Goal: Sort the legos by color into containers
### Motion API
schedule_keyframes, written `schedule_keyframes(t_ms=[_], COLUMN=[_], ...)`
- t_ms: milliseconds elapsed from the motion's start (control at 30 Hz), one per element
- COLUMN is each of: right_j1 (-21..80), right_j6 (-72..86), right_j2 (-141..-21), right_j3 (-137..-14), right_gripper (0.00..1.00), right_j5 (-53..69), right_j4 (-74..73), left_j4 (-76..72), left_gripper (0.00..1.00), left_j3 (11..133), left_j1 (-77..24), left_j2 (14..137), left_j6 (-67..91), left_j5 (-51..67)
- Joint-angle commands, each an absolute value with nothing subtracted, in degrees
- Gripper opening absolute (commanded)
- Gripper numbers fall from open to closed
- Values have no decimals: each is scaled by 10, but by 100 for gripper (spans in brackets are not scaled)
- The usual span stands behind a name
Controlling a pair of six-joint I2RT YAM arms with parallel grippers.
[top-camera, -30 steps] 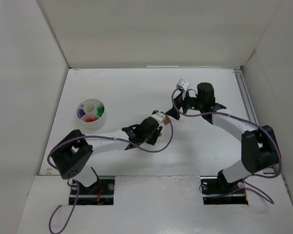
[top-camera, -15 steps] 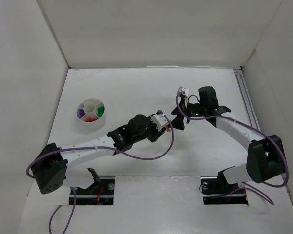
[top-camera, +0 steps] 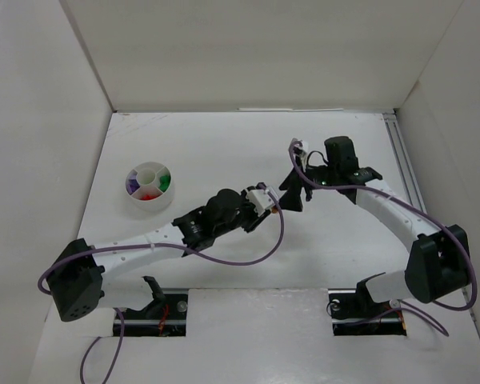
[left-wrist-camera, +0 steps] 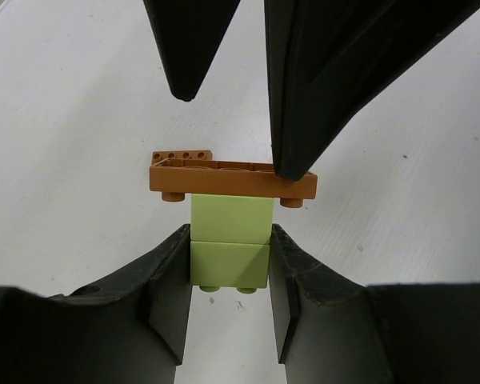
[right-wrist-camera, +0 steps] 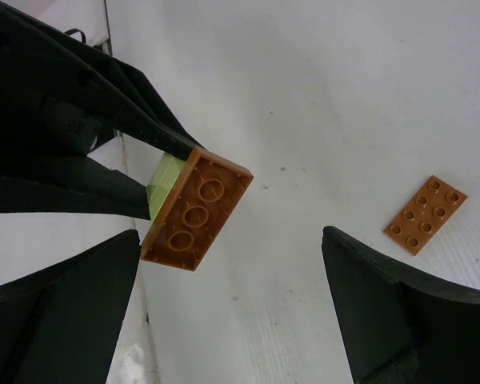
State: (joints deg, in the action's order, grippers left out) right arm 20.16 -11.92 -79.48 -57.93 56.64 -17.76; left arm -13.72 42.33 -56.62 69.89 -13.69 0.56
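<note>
Pale green bricks [left-wrist-camera: 230,252] between left fingers [left-wrist-camera: 164,298]

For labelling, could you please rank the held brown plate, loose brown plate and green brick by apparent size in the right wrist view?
1. held brown plate, nearer the camera, so unsure.
2. loose brown plate.
3. green brick, mostly hidden.

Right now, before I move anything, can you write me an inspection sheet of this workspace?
Surface: white table.
Job's things: pale green bricks with an orange-brown plate stuck on top; a loose orange-brown plate on the table; divided cup holding purple, green and red pieces.
Clutter: nothing seen.
Grippers: left tool shut on the pale green bricks; right tool open, astride the stuck plate.
Cables: purple cables loop along both arms.
Surroundings: white walls on three sides.
</note>
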Motion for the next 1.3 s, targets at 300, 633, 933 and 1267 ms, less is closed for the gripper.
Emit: schedule_keyframes(t_ms=[300, 633, 933, 1267], right_j1=[233, 244, 244, 237], right_j6=[-1, 39, 40, -19], right_j2=[-835, -846, -851, -881], right_j3=[-613, -636, -652, -702], right_gripper=[97, 81, 50, 17], right_j5=[570, 535, 550, 569], right_j4=[-147, -130, -140, -197], left_j4=[-182, -182, -217, -238], left_gripper=[0, 0, 0, 0], left_j3=[433, 433, 421, 409], left_j1=[-591, -601, -601, -601], left_j2=[693, 699, 688, 682], left_j6=[-147, -152, -152, -142], left_j5=[-67, -93, -119, -149])
